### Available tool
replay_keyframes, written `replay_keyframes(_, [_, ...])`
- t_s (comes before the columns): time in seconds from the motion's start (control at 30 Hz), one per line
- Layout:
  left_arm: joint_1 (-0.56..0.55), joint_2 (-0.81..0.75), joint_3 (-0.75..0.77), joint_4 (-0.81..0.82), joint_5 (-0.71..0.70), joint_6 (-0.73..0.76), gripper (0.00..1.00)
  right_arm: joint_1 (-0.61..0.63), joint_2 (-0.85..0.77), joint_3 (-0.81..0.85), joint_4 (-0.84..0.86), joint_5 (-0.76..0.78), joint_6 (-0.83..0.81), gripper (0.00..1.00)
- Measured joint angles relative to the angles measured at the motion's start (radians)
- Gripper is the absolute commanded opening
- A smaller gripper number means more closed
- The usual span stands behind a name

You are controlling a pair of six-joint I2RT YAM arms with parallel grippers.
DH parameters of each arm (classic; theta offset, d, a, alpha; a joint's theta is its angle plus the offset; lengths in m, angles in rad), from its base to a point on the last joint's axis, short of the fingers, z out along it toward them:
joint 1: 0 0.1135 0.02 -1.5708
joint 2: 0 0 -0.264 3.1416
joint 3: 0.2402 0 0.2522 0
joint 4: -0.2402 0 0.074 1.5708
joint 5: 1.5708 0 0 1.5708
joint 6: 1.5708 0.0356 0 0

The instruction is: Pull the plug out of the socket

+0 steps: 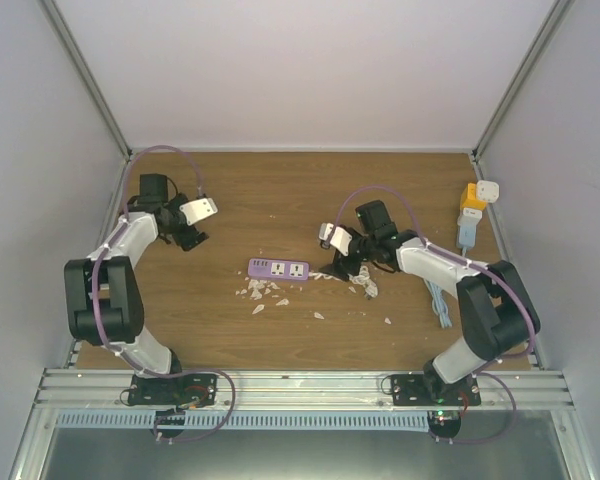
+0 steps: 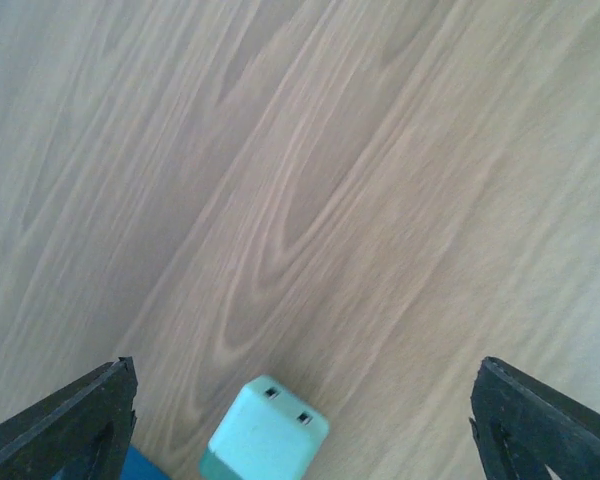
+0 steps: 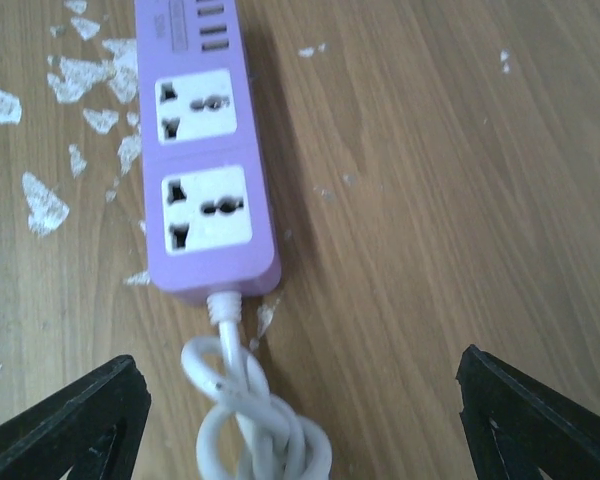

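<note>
Overhead: purple plastic power strip [image 1: 278,268] on wood-grain table [image 1: 280,190]; left arm [image 1: 105,290] folded far-left, right arm [image 1: 490,310] at strip. Left wrist: left gripper [image 2: 302,380] wide, boxy mint plug [image 2: 265,432] loose between fingers [image 2: 70,425]. Right wrist: right gripper [image 3: 300,375] wide, sockets [image 3: 206,206] empty, white cord [image 3: 250,420] knotted.

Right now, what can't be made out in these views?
Mint-green plug: left wrist view, base cut off by bottom edge.
White cord: right wrist view, bundle runs off bottom edge.
Purple power strip: same view, far end cut by top edge.
Yellow-and-white items: top view, too small to identify.
</note>
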Motion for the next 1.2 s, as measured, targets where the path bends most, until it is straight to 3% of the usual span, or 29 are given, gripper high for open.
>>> replay_keyframes(0.07, [-0.002, -0.033, 0.013, -0.053, 0.076, 0.031, 0.99, -0.008, -0.008, 0.0, -0.039, 0.01, -0.019, 0.85])
replay_keyframes(0.3, [-0.082, -0.097, 0.013, -0.207, 0.26, 0.132, 0.98, -0.023, -0.056, -0.014, -0.156, 0.076, -0.105, 0.85])
replay_keyframes(0.57, [-0.251, -0.121, -0.089, -0.213, 0.278, 0.152, 0.96, -0.023, -0.064, -0.051, -0.199, 0.144, -0.15, 0.83])
replay_keyframes(0.87, [-0.307, -0.117, -0.118, -0.174, 0.272, 0.119, 0.95, -0.023, -0.006, -0.05, -0.187, 0.196, -0.178, 0.81])
replay_keyframes(1.0, [-0.314, -0.108, -0.119, -0.155, 0.269, 0.106, 0.95, -0.022, 0.051, -0.024, -0.18, 0.21, -0.185, 0.74])
replay_keyframes(1.2, [-0.314, -0.106, -0.132, -0.143, 0.252, 0.097, 0.94, -0.02, 0.13, 0.021, -0.169, 0.233, -0.229, 0.5])
